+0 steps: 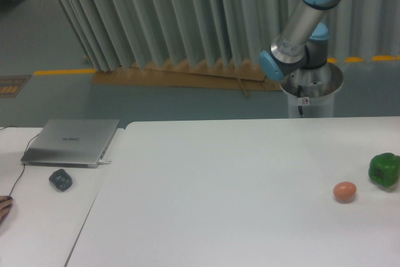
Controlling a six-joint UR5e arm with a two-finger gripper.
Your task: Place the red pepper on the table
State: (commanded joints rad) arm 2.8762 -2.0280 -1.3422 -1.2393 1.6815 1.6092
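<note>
The red pepper is out of view. The large white table (225,179) with its rounded corner fills the lower part of the view. Only the arm's silver links and blue joints (306,23) show at the upper right, running out of the frame's top edge. The gripper itself is out of view.
A brownish-orange egg (344,191) and a green pepper (384,169) sit near the table's right edge. On the narrower white table at left lie a silver laptop (70,142) and a dark mouse (60,179). The arm's silver base (310,89) stands behind the table.
</note>
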